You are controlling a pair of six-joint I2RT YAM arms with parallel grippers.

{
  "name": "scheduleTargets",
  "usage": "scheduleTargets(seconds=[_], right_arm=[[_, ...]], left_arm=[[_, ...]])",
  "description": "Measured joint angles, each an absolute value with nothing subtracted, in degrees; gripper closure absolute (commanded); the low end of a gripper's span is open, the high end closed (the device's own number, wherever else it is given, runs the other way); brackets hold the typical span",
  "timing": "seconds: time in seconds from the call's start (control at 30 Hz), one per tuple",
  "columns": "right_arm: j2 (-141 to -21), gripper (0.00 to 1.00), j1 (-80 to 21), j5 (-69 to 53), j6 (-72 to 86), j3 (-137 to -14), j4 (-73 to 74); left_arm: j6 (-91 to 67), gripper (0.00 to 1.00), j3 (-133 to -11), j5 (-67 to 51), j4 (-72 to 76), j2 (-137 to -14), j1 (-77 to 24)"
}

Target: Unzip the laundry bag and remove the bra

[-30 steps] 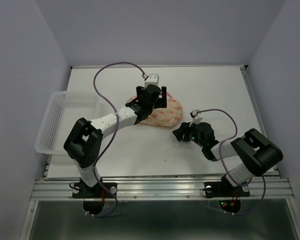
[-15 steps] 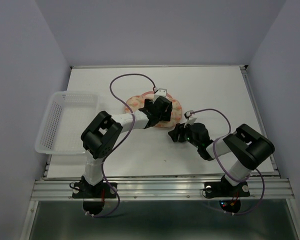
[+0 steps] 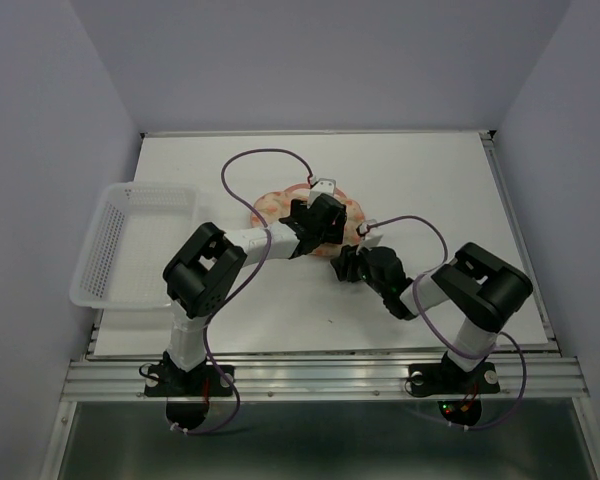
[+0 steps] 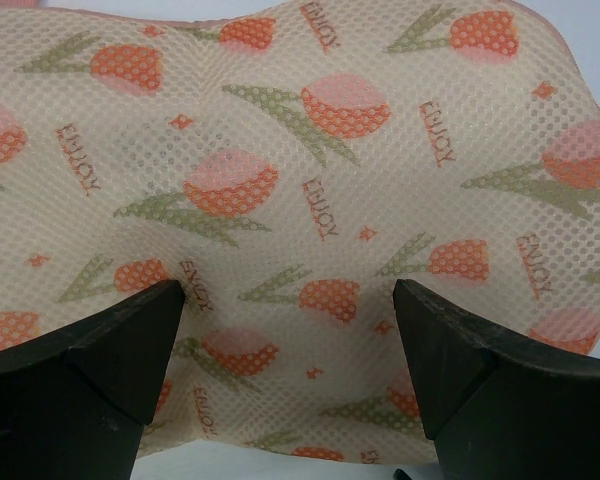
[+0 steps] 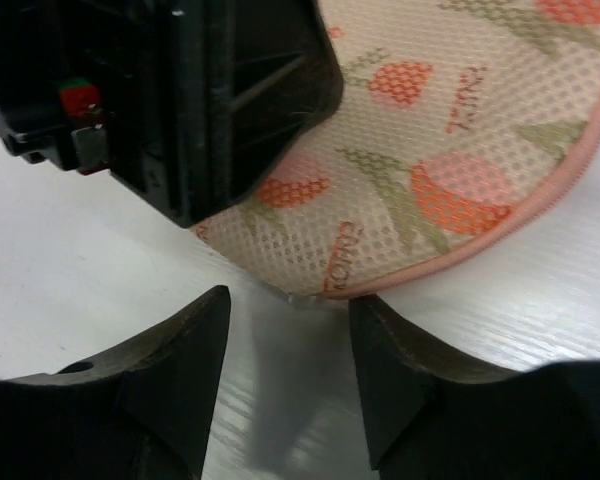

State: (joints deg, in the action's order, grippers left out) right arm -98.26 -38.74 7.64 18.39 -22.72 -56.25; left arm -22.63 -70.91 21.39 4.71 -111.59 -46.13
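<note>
Peach laundry bag (image 4: 320,180), contents hidden, left pincer (image 4: 288,300) spread over it

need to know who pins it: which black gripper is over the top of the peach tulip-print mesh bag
The left gripper, jaws wide apart above the peach tulip-print mesh laundry bag. The right gripper only faces its pink rim from the white table.

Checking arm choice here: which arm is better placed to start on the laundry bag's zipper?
Right, I'd judge. The right fingers stand open just short of the laundry bag, facing its pink zipper rim. The left fingers are spread over the patterned middle, no rim between them.
</note>
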Motion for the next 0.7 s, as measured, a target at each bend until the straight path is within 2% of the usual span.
scheduleTargets(seconds=[0.43, 0.53, 0.67, 0.7], right_arm=[[-102.74, 0.6, -43.22, 16.32, 18.83, -24.73, -59.57], [-102.87, 0.65, -43.24, 18.37, 19.11, -24.93, -59.35], [-102.87, 0.85, -43.24, 21.3, 19.29, -25.02, -58.65], [-102.87, 0.95, -43.24, 21.93, 19.29, -25.02, -58.5]], left_arm=[[-23.35, 0.01, -70.91, 20.99, 4.51, -111.59, -46.13], [-23.46, 0.01, -70.91, 20.97, 4.51, -111.59, -46.13], [-23.49, 0.01, -70.91, 20.97, 4.54, -111.59, -46.13], [-23.49, 0.01, -70.89, 20.97, 4.54, -111.59, -46.13]])
